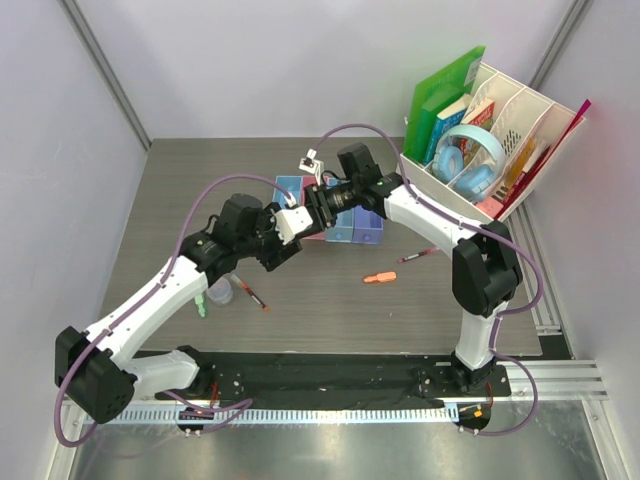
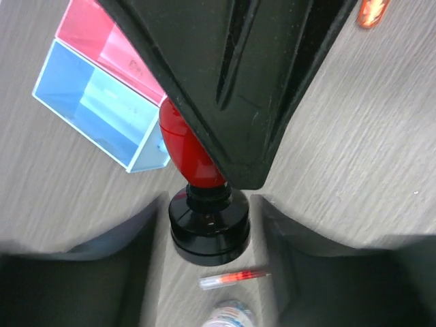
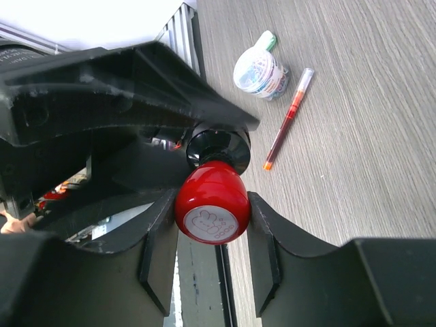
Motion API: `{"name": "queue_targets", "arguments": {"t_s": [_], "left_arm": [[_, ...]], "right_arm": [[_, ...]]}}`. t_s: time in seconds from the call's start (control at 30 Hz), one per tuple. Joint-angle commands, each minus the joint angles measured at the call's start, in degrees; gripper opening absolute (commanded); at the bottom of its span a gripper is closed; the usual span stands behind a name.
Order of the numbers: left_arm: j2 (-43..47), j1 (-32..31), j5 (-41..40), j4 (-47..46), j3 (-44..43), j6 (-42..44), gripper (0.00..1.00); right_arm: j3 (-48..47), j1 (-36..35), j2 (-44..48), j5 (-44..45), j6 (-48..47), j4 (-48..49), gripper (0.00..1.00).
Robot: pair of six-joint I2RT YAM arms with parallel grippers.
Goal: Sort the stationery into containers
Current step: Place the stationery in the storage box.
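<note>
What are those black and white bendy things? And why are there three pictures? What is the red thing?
They are two robot arms bolted to a table. Each ends in a two-finger pincher called a gripper. One picture looks down from above. The other two come from small cameras on the arms' wrists, so they look very close.

The red thing is a stamp with a black base. The left gripper is letting go of the base while the right gripper holds the red top.

On the table lie two red pens, an orange piece, a green piece, a round jar and small coloured trays. A white organizer at the back holds books and blue headphones.
</note>
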State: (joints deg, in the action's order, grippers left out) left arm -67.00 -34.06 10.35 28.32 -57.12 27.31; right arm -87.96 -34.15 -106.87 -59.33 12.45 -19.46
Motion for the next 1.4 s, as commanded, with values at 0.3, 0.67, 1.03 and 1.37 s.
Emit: {"name": "queue_targets", "arguments": {"t_s": [0.3, 0.67, 1.03, 1.37], "left_arm": [[5.56, 0.05, -5.33, -3.71, 2.45, 0.64, 1.0], [6.19, 2.6, -7.1, -3.45, 6.5, 0.2, 1.0], [5.04, 2.86, -7.62, -4.93, 9.31, -0.5, 1.0], [5.21, 3.13, -7.19, -6.69, 11.51, -0.68, 1.0]], "right_arm": [[-7.3, 2.15, -0.44, 17.97, -8.75, -8.92, 0.27], [-16.54, 7.17, -2.46, 50.62, -20.52, -21.58, 0.27], [-21.37, 11.03, -8.7, 59.07, -25.81, -26.32, 0.27], [-22.69, 11.92, -13.8, 59.07, -27.65, -26.94, 0.27]]}}
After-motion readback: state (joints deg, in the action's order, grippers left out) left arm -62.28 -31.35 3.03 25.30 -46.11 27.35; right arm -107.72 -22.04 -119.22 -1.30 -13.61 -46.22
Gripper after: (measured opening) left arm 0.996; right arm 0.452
